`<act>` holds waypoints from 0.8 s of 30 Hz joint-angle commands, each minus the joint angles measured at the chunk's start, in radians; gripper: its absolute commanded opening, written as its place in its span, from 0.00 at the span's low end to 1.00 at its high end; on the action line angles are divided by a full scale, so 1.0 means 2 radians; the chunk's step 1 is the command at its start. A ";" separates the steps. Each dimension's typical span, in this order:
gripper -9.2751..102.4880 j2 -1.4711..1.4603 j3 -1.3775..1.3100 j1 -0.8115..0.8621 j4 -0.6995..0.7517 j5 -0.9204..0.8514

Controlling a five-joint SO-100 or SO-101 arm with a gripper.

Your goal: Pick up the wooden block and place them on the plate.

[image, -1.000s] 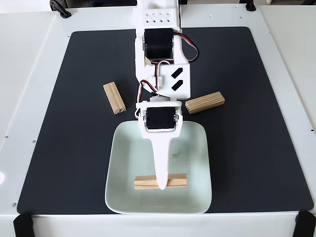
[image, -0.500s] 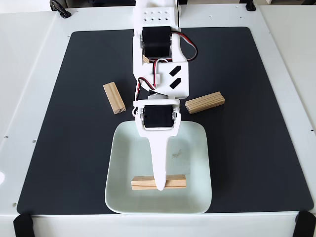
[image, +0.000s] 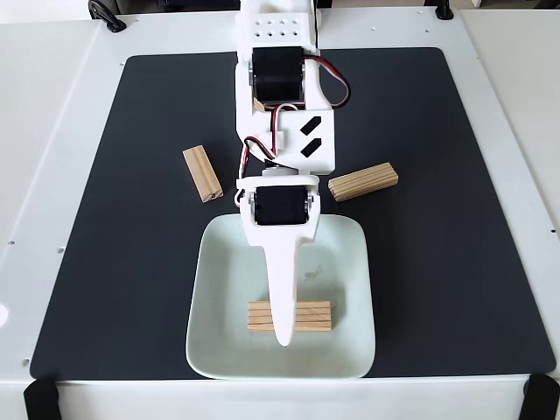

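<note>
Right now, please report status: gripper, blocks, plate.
Gripper low over plate, jaw state unclear. One wooden block lies on plate beneath it. Three blocks on mat: left, right, one mostly hidden under the arm. Nothing blocking.

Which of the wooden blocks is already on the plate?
The block under the gripper, lying flat inside the plate. The other three, one at left, one at right and one mostly hidden under the arm, lie on the black mat.

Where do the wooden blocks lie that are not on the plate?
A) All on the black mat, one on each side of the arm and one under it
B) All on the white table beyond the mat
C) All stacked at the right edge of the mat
A: in the fixed view one wooden block lies left of the arm, another right of it and a third mostly hidden under it, all on the black mat, above the plate.
</note>
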 commanded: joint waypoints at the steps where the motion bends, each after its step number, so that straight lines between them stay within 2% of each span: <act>1: 0.36 0.021 -0.017 0.000 -0.005 0.003; 4: 0.31 0.046 -0.017 -0.002 0.018 0.003; 9: 0.07 0.123 0.024 -0.005 0.098 0.003; 11: 0.10 0.165 0.062 -0.008 0.116 0.003; 24: 0.08 0.462 0.384 -0.041 0.122 0.000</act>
